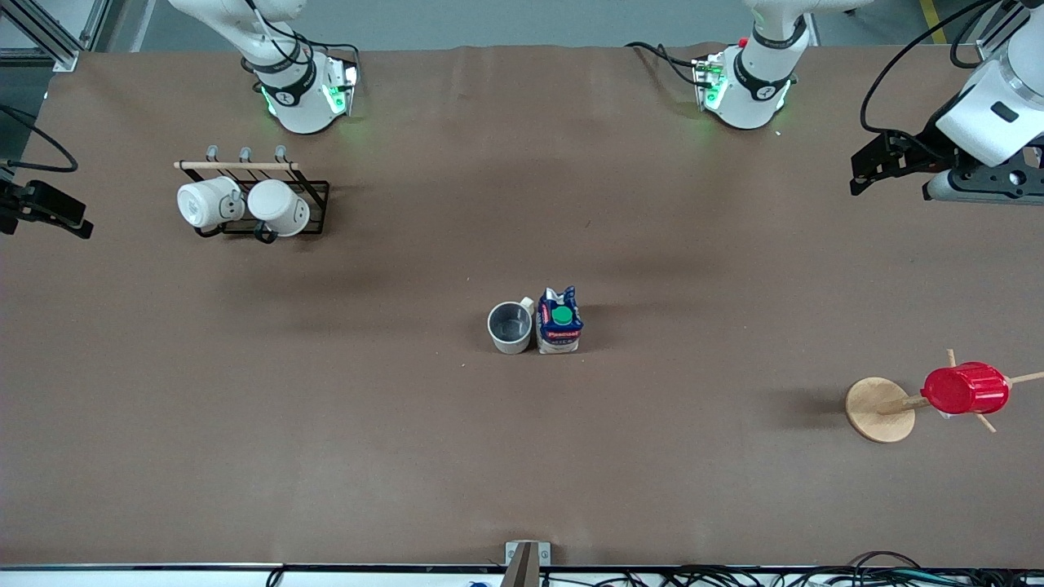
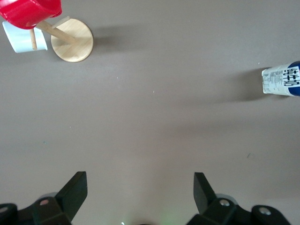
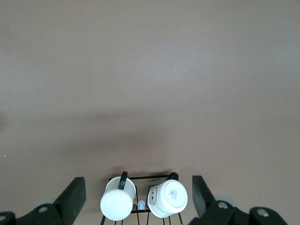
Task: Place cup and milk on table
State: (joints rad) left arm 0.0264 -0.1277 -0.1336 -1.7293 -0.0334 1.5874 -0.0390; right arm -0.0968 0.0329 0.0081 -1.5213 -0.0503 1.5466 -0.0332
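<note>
cup (image 1: 510,327) touching milk (image 1: 559,320) mid-table (image 1: 408,448) | left gripper (image 2: 138,194) jaws wide, empty | right gripper (image 3: 138,197) same

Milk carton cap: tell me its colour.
Green, round, on the milk carton's dark blue top. The front view shows it best, looking down on the cap.
</note>
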